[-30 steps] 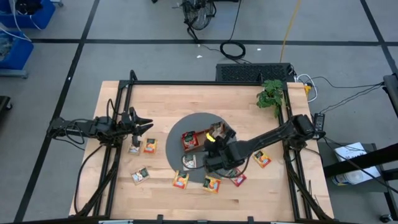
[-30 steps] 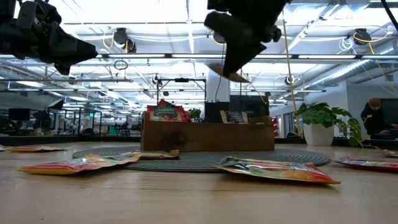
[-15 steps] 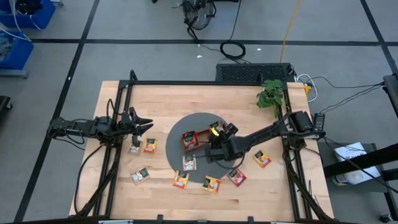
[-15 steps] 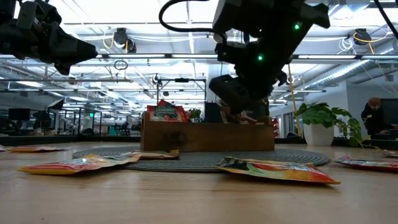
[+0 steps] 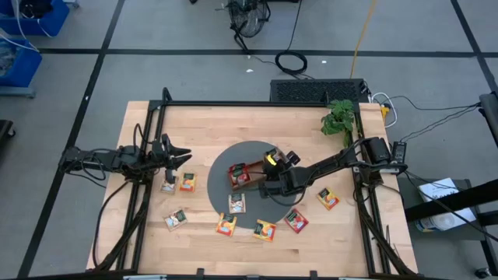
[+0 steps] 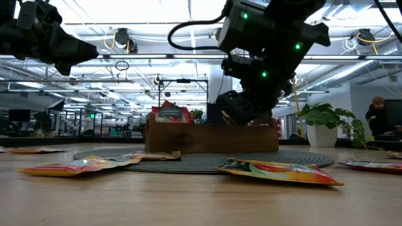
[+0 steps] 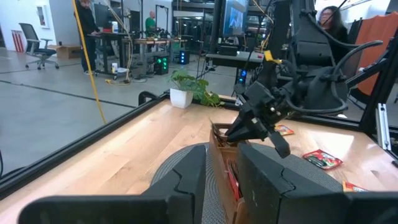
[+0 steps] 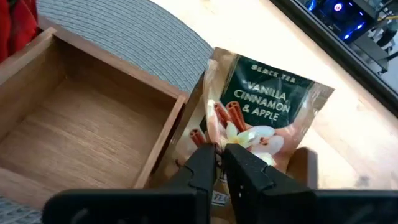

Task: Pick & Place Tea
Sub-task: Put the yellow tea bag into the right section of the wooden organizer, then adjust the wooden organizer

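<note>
Your packet is the flat whitish tea-bag sachet with the dark green "Vanilla, Cinnamon & Apple" band [image 8: 258, 118]. It hangs at the brown three-compartment wooden tray [image 8: 93, 134], over the end compartment beside the empty middle one. The right gripper [image 8: 217, 163] pinches it by its lower edge, fingers closed on the foil. In the right wrist view the printed band reads the right way up, so the packet's top edge points away from the fingers, and its long axis runs from the pinch out to that band, leaning slightly toward the tray's outer wall.

You are in the placing step, by my reading: the sachet has reached the tray and has not been let go. Another printed packet seems to lie under it, so your next move calls for lowering it a little, keeping it inside the divider, then opening the fingers.

The tray sits on the round grey woven mat [image 5: 222, 175], with red packets [image 5: 237, 175] standing in its far compartment. Loose red and orange-yellow packets [image 5: 264, 230] lie on the pale wooden table [image 5: 218, 124]. The left gripper [image 5: 180, 154] waits near the table's left side, fingers spread apart.
</note>
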Available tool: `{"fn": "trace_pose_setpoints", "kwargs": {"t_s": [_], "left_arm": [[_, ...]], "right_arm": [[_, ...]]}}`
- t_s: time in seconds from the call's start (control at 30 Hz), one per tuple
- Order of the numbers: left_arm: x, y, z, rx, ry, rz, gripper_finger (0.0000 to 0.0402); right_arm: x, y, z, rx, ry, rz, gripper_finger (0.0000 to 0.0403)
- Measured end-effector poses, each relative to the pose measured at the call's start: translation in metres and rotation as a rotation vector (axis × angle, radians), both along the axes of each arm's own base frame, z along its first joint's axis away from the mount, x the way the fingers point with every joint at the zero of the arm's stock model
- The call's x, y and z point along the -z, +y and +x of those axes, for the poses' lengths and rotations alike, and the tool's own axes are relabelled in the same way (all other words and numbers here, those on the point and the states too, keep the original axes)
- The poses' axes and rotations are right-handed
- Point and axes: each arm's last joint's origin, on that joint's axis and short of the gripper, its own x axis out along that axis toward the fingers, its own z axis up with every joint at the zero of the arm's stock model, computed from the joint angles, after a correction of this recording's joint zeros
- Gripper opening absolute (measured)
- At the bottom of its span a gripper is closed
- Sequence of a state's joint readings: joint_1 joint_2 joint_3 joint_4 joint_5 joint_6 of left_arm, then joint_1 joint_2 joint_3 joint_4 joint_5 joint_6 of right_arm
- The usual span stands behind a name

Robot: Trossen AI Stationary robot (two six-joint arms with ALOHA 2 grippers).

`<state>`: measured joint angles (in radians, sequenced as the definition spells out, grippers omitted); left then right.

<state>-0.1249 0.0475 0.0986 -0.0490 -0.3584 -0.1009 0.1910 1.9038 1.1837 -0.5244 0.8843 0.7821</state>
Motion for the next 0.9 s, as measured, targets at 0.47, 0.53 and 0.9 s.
{"fn": "trace_pose_setpoints", "kwargs": {"t_s": [0.47,0.53,0.9], "left_arm": [[0.000,0.000,0.000,0.000,0.000,0.000,0.0093],[0.000,0.000,0.000,0.000,0.000,0.000,0.0093],[0.000,0.000,0.000,0.000,0.000,0.000,0.0093]], "right_arm": [[0.001,0.002,0.006,-0.064,-0.019,0.011,0.0151],[-0.001,0.002,0.006,-0.073,-0.021,0.009,0.0165],[-0.056,0.008,-0.003,-0.151,-0.157,0.034,0.0182]]}}
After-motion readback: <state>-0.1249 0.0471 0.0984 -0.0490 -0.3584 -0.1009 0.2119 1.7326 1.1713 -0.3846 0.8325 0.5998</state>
